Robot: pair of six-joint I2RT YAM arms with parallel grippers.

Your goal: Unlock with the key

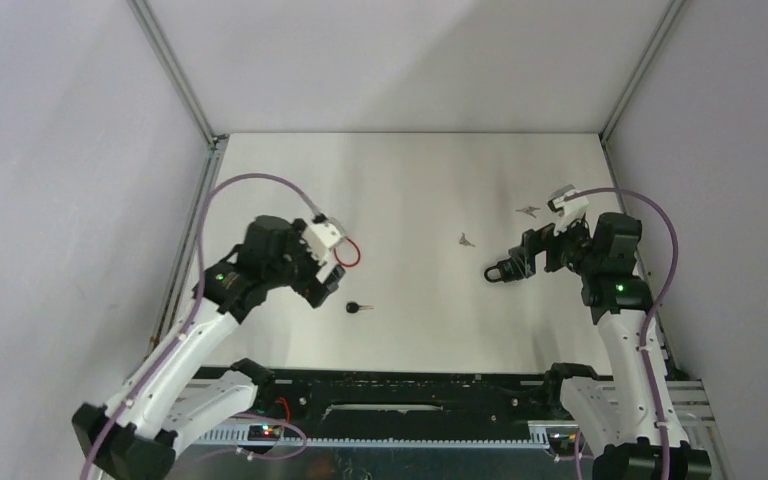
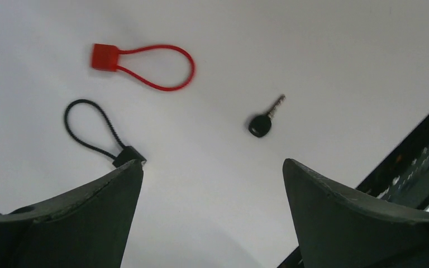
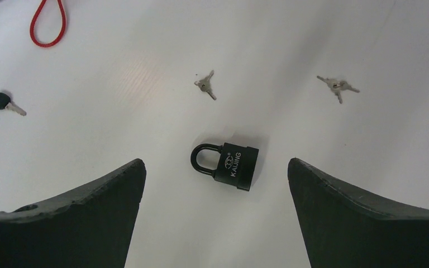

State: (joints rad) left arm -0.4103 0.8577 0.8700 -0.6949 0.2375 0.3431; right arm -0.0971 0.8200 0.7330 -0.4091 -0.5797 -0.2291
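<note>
A black padlock marked KAIJING lies flat on the white table with its shackle closed. It sits just ahead of my right gripper, which hangs open above it and holds nothing. In the top view the padlock lies just left of the right gripper. A black-headed key lies on the table ahead of my left gripper, which is also open and empty. That key lies right of and below the left gripper in the top view.
A red cable lock and a black cable lock lie near the left gripper. Two small bunches of silver keys lie beyond the padlock. Grey walls enclose the table, and a black rail runs along its near edge.
</note>
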